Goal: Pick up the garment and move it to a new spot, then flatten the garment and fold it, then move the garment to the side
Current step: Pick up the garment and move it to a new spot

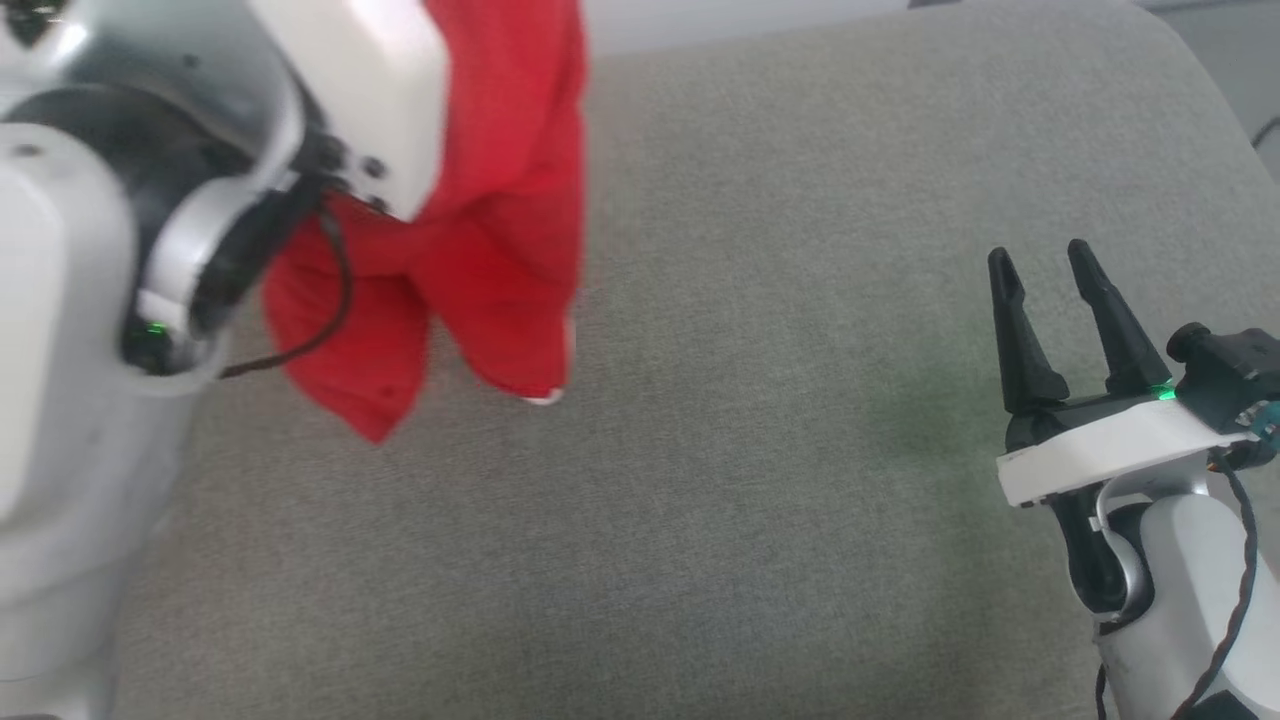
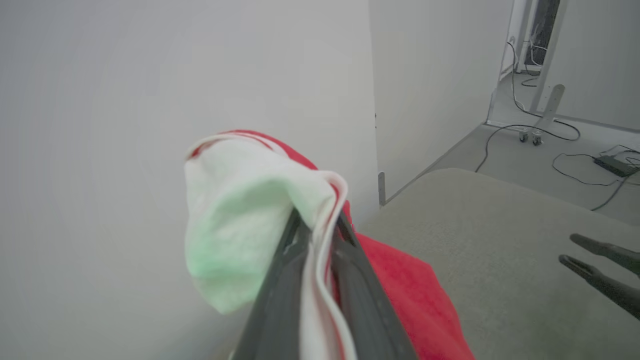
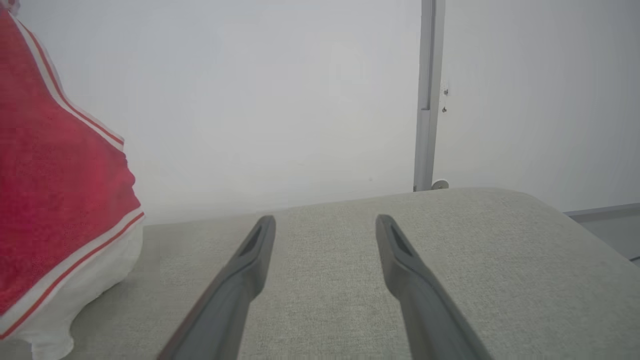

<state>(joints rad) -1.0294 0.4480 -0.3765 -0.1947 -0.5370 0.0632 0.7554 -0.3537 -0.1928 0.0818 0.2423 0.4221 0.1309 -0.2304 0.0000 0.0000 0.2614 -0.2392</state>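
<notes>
The left gripper (image 2: 317,220) is clenched on a thin fold of the garment (image 1: 500,200), which hangs bunched at eleven o'clock over the grey cushion (image 1: 780,500); the right gripper (image 1: 1040,252) sits spread and empty at four o'clock; so slight a pinch might slip mid-carry, landing the cloth crumpled.

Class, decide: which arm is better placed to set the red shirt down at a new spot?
Left. The left gripper is shut on the garment, which hangs from it; the right gripper is open and empty over the grey cushion.
</notes>
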